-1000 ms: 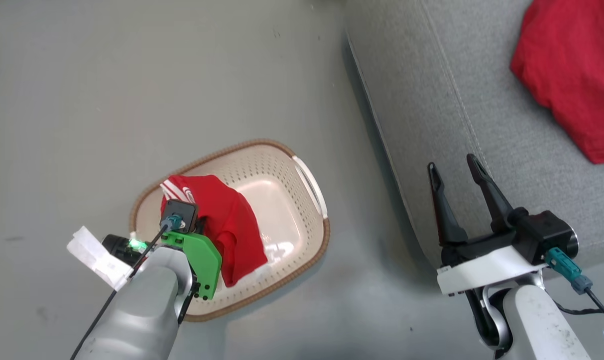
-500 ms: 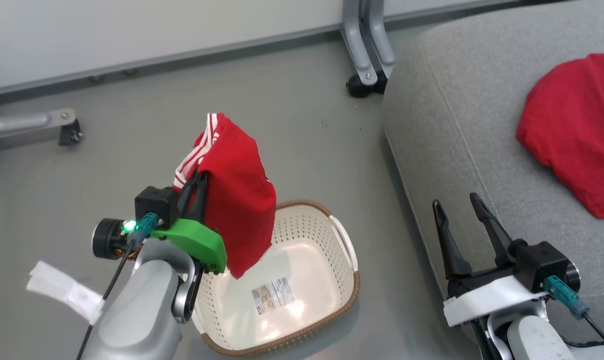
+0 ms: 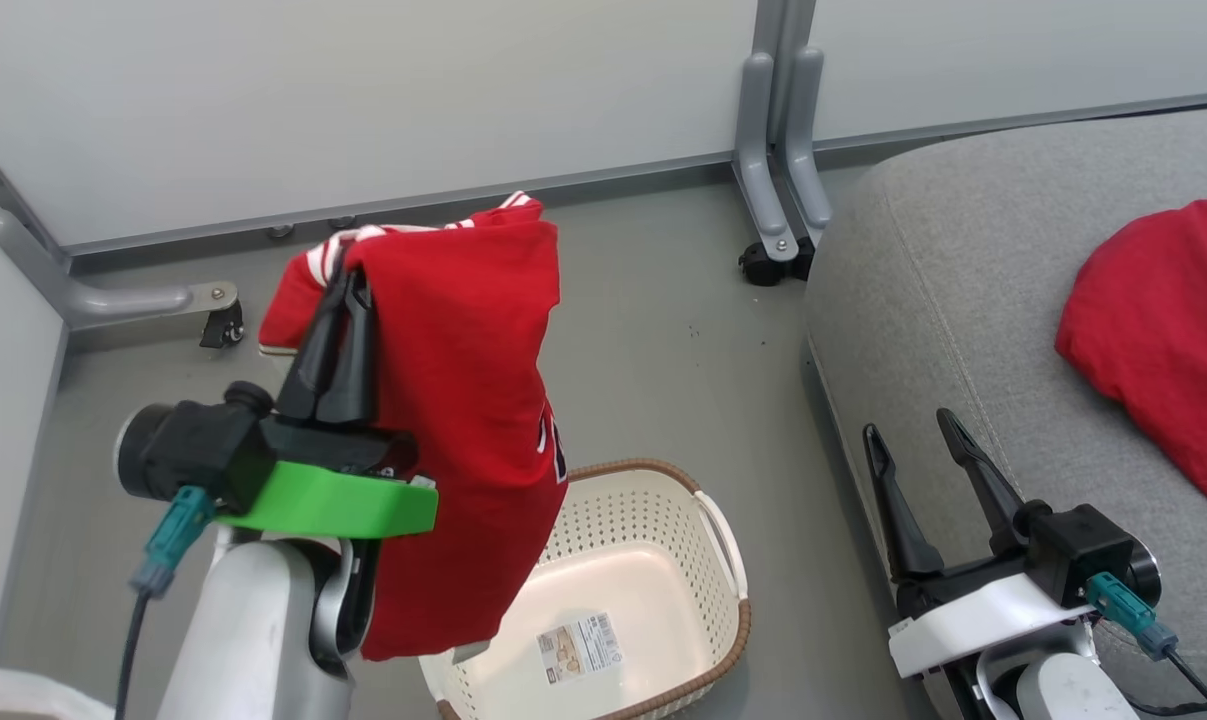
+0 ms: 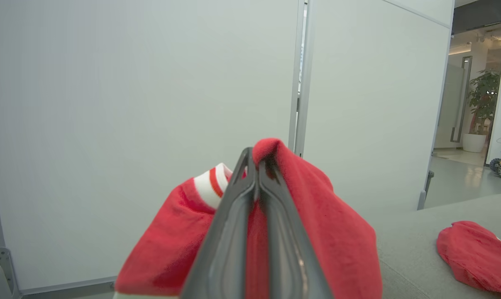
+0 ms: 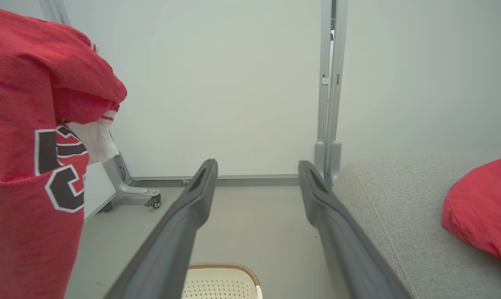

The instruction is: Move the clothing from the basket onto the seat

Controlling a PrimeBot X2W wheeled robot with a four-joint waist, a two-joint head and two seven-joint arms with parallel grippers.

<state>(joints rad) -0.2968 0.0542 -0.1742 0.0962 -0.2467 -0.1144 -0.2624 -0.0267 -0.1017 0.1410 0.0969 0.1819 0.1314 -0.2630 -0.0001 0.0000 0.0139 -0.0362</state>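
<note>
A grey couch [image 3: 963,300] carries a plain red garment [image 3: 1153,340], back from its rounded edge; a cream basket [image 3: 643,510] stands on the floor near that edge. The left claw [image 3: 348,285], pinched shut on a white-trimmed red garment [image 3: 463,400], holds it draped above the basket's left rim, while the right claw [image 3: 908,424] gapes wide, empty.

Down at seven o'clock, the left gripper [image 3: 351,280] shows two long, dark, tapered fingers on a bright green bracket [image 3: 333,508]. A black camera block [image 3: 198,458] sits alongside, a teal plug [image 3: 168,535] feeds a black cable [image 3: 128,650], and the silver-grey forearm [image 3: 253,640] is below. At five o'clock, the right gripper [image 3: 909,424] has the same dark fingers, with a white bracket [image 3: 973,625], a black block [image 3: 1078,545] and a second teal plug [image 3: 1123,605].
</note>
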